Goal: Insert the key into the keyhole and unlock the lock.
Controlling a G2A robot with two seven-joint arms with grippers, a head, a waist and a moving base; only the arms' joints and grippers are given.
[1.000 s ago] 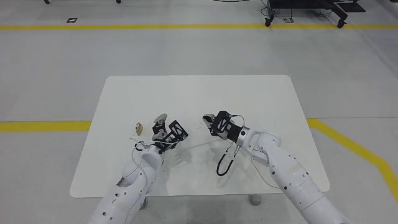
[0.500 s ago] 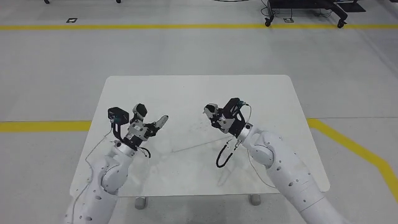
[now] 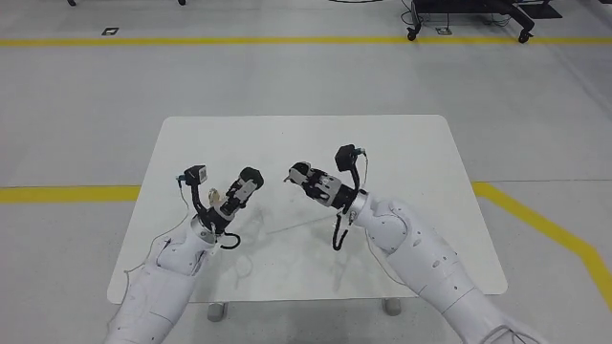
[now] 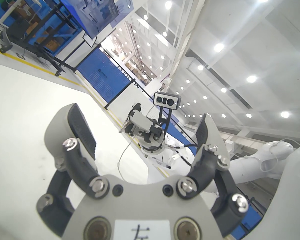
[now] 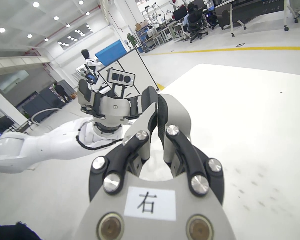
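1. Surface (image 3: pixel 402 153): a white rectangular top. Both arms reach over its near half.

2. Left gripper (image 3: pixel 241 187): held over the left part of the surface. Its fingers are spread wide and nothing lies between the ribbed pads (image 4: pixel 81 128). In the left wrist view, the left gripper (image 4: pixel 140 116) points across at the other arm. In the right wrist view it (image 5: pixel 116 101) shows the same wide gap.

3. Right gripper (image 3: pixel 297 173): held near the middle of the surface, facing the left gripper and near it, but apart. In the right wrist view, the right gripper (image 5: pixel 157 106) has its fingers pressed together at the tips. The left wrist view shows it (image 4: pixel 128 123) from the front. No view settles whether a key sits between the pads.

4. Lock (image 3: pixel 216 194): a small brass-coloured body on the surface, just beside the left gripper on its outer side (partly hidden by the left wrist). Neither gripper touches it.
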